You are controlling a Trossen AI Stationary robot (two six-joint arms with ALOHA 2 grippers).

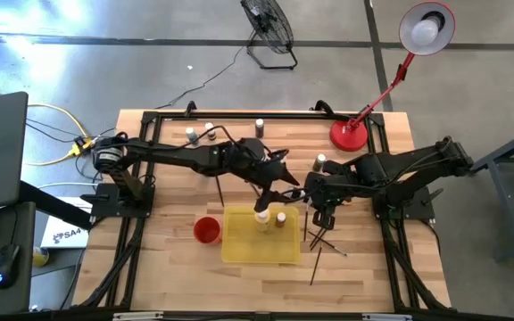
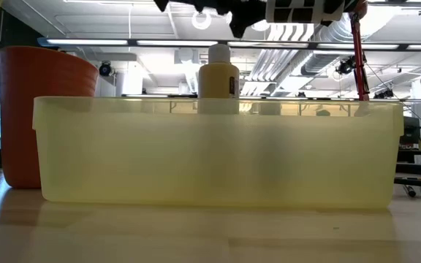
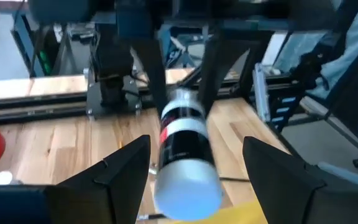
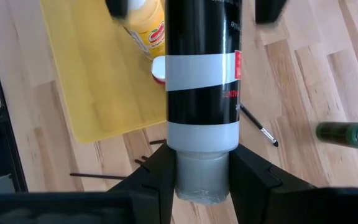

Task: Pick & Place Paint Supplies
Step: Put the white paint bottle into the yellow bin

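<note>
A black paint bottle (image 4: 202, 62) with white bands and a grey cap hangs over the table, just past the yellow tray's (image 1: 239, 245) far right corner. My right gripper (image 4: 202, 155) is shut on it. My left gripper (image 3: 196, 142) is open, with one finger on either side of the bottle's pale free end (image 3: 188, 186), and a gap shows on both sides. A yellowish bottle (image 2: 218, 77) with a white cap and a smaller bottle (image 1: 281, 218) stand in the tray. Thin dark brushes (image 1: 326, 241) lie on the table to the tray's right. My right gripper pinches the bottle's grey cap end (image 4: 199, 180) between its two fingers. The fingers slant steeply down from the table's right side and lie across the bottle. The bottle sticks out sideways from the fingertips, lifted clear of table and tray, with its free end toward my left gripper.
A red cup (image 1: 206, 230) stands at the tray's left. Several small bottles (image 1: 209, 130) stand along the far side, and one (image 1: 319, 162) is near the red lamp base (image 1: 349, 135). A green bottle (image 4: 344, 134) stands on the wood near a brush (image 4: 258, 127).
</note>
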